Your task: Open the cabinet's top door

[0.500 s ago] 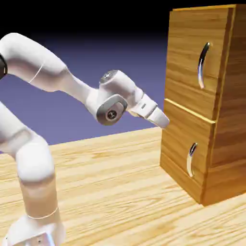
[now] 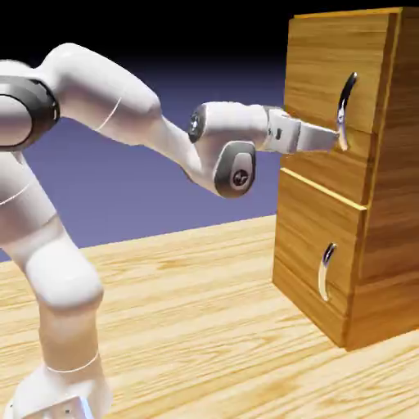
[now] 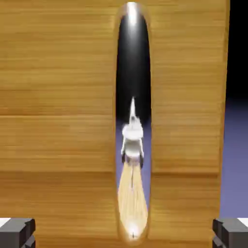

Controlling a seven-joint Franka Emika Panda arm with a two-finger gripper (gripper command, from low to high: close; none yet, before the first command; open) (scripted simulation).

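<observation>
1. The top door [image 2: 327, 90] is sitting shut on the cabinet [image 2: 393, 204], its silver handle [image 2: 345, 110] running upright.
2. The gripper [image 2: 331, 139] is hanging level at the handle's lower end, fingers [image 3: 17, 231] spread wide either side of it.
3. The lower door [image 2: 315, 245] is staying closed too.

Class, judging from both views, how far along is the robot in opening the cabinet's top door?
Done: the gripper has reached the top door's handle. In hand: open fingers straddle the handle, not yet closed. Left: gripping and pulling; the top door sits flush with the cabinet.
</observation>
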